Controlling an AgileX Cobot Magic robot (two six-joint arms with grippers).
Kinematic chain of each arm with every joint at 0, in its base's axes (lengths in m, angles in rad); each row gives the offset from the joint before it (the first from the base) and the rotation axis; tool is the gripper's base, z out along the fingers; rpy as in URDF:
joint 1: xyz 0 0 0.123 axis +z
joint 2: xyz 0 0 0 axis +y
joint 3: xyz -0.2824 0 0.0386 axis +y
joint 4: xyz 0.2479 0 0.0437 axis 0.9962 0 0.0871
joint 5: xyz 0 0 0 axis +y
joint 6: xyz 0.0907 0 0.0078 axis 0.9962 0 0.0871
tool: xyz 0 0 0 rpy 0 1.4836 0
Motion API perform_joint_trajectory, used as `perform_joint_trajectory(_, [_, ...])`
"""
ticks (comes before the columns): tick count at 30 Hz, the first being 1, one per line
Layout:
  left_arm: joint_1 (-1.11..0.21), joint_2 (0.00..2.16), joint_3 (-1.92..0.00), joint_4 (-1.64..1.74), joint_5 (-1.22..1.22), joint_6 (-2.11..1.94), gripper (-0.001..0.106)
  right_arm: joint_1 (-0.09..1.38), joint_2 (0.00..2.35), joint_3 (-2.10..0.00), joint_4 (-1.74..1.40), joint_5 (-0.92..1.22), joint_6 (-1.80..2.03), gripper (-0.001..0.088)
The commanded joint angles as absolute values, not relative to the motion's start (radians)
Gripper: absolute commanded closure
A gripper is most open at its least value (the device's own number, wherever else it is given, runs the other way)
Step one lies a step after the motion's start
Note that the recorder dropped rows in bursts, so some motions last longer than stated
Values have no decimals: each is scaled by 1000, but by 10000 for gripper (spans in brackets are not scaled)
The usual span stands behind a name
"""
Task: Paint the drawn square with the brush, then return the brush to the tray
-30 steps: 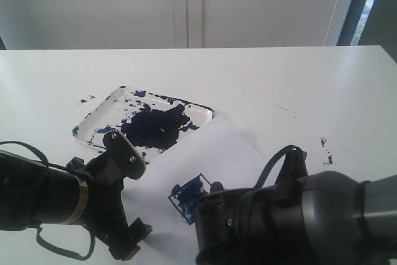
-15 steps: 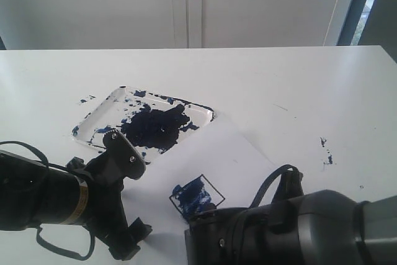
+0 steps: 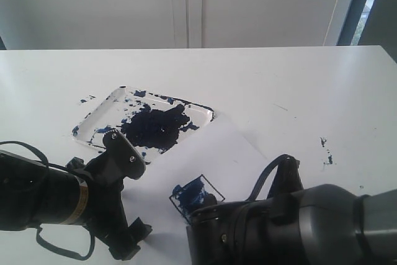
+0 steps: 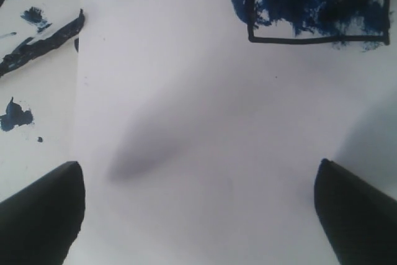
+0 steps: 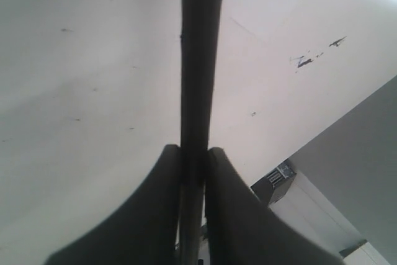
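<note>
the right fingers (image 5: pixel 193 152) are clenched on the brush (image 5: pixel 201 54), whose thin shaft runs straight out past the fingertips; its bristle end is hidden under the arm in the exterior view. the left fingers (image 4: pixel 198 215) are spread wide and empty, with the drawn square (image 4: pixel 316 4) just ahead of them, part blue, the strip nearest them bare. paint strays past the outline on one side, so a long stroke could spread it further. nothing visibly pins the paper (image 3: pixel 217 153), so brush drag may shift it. a wet tip could drip on the tabletop (image 3: pixel 279 79) on the way to the tray (image 3: pixel 99 108), well beyond both.
</note>
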State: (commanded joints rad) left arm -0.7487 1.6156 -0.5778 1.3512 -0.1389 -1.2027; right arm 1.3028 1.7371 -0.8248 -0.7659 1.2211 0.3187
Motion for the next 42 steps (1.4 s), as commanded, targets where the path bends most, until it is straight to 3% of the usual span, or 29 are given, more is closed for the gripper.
perform_joint_trajectory(42, [-749, 1616, -560, 1351, -156, -1203, 2, 1285, 1804, -746, -1041, 1221, 422, 868])
